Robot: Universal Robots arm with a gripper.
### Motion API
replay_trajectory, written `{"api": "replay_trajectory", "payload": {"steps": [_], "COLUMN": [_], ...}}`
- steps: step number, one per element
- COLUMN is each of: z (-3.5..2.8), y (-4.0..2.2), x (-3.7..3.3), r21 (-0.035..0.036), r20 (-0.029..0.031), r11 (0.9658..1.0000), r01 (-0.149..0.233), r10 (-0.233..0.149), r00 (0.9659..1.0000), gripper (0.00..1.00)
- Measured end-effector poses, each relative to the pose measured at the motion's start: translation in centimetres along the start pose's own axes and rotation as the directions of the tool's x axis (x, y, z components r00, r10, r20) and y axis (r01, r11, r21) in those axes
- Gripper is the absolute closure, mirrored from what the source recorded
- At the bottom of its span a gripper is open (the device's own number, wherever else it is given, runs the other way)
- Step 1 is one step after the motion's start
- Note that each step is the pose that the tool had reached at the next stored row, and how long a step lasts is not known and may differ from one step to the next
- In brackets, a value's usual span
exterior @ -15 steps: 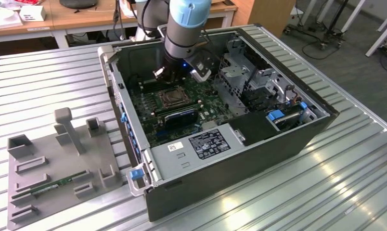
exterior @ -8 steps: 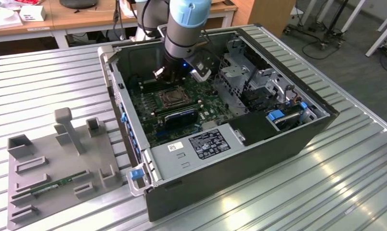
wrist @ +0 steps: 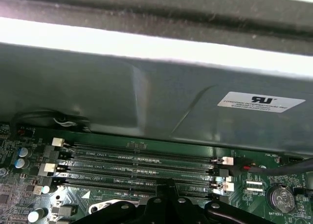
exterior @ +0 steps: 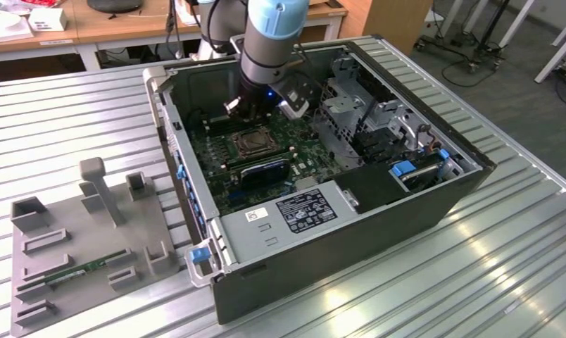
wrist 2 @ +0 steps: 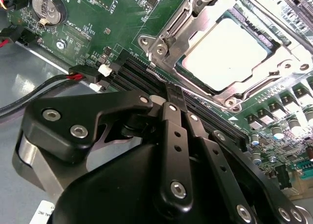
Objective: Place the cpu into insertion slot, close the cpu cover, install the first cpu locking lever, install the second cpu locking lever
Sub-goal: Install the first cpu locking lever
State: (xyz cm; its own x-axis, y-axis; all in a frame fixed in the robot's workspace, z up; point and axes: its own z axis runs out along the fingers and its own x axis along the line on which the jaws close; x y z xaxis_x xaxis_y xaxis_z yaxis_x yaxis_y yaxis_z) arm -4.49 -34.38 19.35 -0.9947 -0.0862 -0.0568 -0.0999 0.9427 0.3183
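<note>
The cpu (wrist 2: pixel 225 53), a pale square chip, lies flat in the insertion slot (exterior: pixel 250 143) on the green motherboard inside the open computer case. The silver cpu cover (wrist 2: pixel 195 16) lies down over it, and the chip shows through its window. My gripper (wrist 2: pixel 174 90) is shut with nothing between its black fingers. Its tip hangs just over the long black memory slots (wrist 2: pixel 132 70), beside the socket's edge and apart from the cover. In the exterior view the gripper (exterior: pixel 255 113) is at the far side of the socket. In the first wrist view its tip (wrist: pixel 169 184) points at the memory slots.
The case's grey side wall (wrist: pixel 146 97) rises close behind the memory slots (wrist: pixel 142 160). A coin battery (wrist 2: pixel 48 6) and black cables (wrist 2: pixel 44 89) lie near the gripper. A drive cage (exterior: pixel 358 105) stands at the exterior view's right. A grey fixture tray (exterior: pixel 39 296) holds a green memory stick (exterior: pixel 81 271).
</note>
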Motion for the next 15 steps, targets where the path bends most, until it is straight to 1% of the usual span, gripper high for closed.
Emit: {"api": "replay_trajectory", "payload": {"steps": [6, 7, 8, 9, 12, 13, 14, 15], "z": [-0.05, -0.04, -0.04, -0.04, -0.02, 0.01, 0.03, 0.06], "y": [0.18, 0.19, 0.21, 0.21, 0.28, 0.34, 0.43, 0.53], "x": [-0.02, -0.02, -0.02, -0.02, -0.02, -0.03, -0.04, -0.05], "r21": [0.0005, 0.0010, 0.0037, 0.0131, 0.0600, 0.0695, 0.0757, 0.0792], "r20": [-0.0001, -0.0001, -0.0004, -0.0014, -0.0061, -0.0071, -0.0078, -0.0082], "r11": [1.0000, 1.0000, 1.0000, 0.9999, 0.9982, 0.9976, 0.9971, 0.9969], "r01": [0.000, 0.000, 0.000, 0.000, 0.002, 0.002, 0.002, 0.002], "r10": [0.000, 0.000, 0.000, 0.000, -0.001, -0.001, -0.002, -0.002], "r00": [1.0000, 1.0000, 1.0000, 1.0000, 1.0000, 1.0000, 1.0000, 1.0000], "gripper": [0.89, 0.89, 0.89, 0.89, 0.89, 0.89, 0.89, 0.89]}}
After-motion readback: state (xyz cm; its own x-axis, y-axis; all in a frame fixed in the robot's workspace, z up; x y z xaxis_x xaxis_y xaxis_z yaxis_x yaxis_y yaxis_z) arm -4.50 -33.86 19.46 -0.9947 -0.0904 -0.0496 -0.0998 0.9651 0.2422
